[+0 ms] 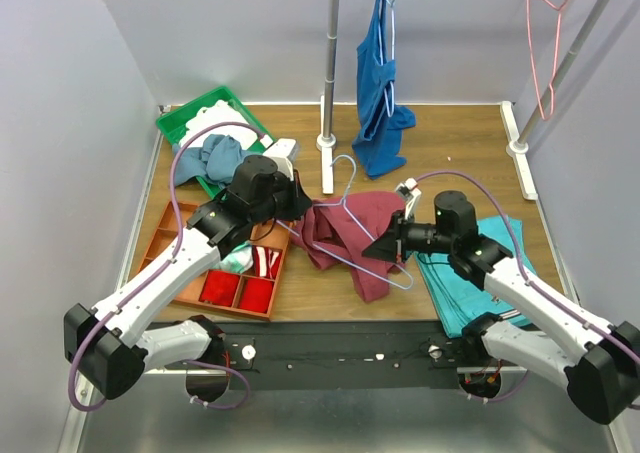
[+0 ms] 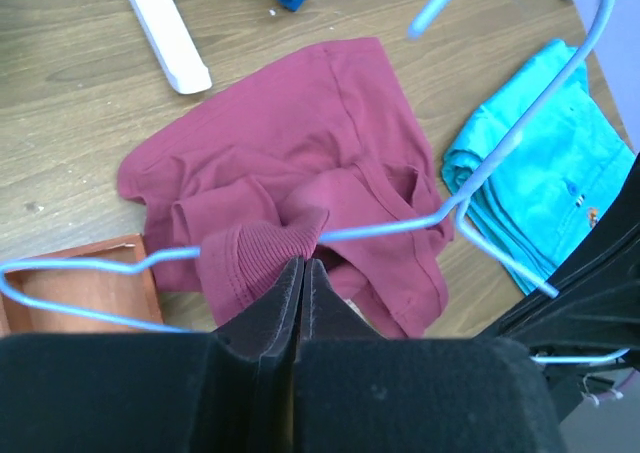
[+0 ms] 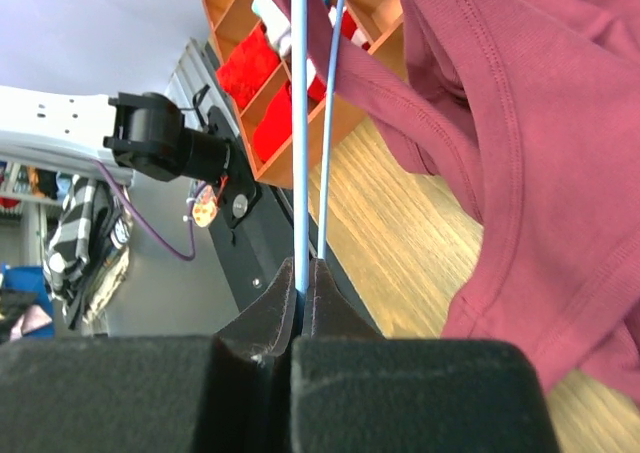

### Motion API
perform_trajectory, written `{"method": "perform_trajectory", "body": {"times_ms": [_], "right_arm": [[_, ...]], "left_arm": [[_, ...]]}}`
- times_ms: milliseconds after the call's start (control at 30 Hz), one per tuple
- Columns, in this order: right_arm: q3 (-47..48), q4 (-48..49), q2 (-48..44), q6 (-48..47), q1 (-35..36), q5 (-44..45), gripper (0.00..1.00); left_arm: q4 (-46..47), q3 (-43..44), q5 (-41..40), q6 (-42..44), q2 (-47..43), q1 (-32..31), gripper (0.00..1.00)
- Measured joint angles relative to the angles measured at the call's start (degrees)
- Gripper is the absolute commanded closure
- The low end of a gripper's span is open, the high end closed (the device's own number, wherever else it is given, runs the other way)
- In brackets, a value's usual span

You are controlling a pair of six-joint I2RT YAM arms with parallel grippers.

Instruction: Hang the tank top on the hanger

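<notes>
The maroon tank top point(image 1: 352, 241) hangs crumpled over the table's middle, with the pale blue wire hanger point(image 1: 349, 185) held partly through it. My left gripper point(image 1: 302, 208) is at the top's left edge. In the left wrist view it point(image 2: 303, 264) is shut on a bunched ribbed edge of the tank top point(image 2: 300, 143), and the hanger point(image 2: 380, 231) wire crosses just beyond the tips. My right gripper point(image 1: 374, 248) is at the top's right side. In the right wrist view it point(image 3: 303, 276) is shut on the hanger point(image 3: 302, 123) wire, with the tank top point(image 3: 520, 123) draped to the right.
An orange compartment tray point(image 1: 175, 235) sits under the left arm, with a green basket point(image 1: 178, 121) of cloths behind it. Folded turquoise trousers point(image 1: 485, 273) lie under the right arm. A royal-blue top point(image 1: 380, 93) hangs by the rack pole point(image 1: 331, 63). A salmon-pink hanger point(image 1: 545, 53) hangs at the back right.
</notes>
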Motion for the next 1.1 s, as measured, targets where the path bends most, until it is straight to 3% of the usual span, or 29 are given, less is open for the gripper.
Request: {"method": "perform_trajectory", "body": {"times_ms": [133, 300, 500, 800, 1100], "right_arm": [[-0.96, 3.89, 3.61, 0.22, 2.51, 1.49, 0.99], [-0.96, 7.13, 7.34, 0.20, 4.42, 3.65, 0.99], [-0.96, 8.98, 8.96, -0.24, 5.49, 5.64, 0.99], [-0.96, 9.53, 11.39, -0.94, 6.23, 6.69, 0.99], [-0.96, 9.68, 11.80, -1.57, 6.60, 7.32, 0.99]], "left_arm": [[0.04, -0.31, -1.31, -0.09, 0.15, 0.07, 0.88], [0.33, -0.59, -2.47, -0.44, 0.98, 0.11, 0.65], [1.16, -2.14, -3.08, -0.44, 0.79, 0.11, 0.50], [8.31, -4.87, 2.03, 0.22, -1.18, 0.07, 0.44], [11.87, -1.27, 3.65, 2.32, 7.80, -0.96, 0.41]]}}
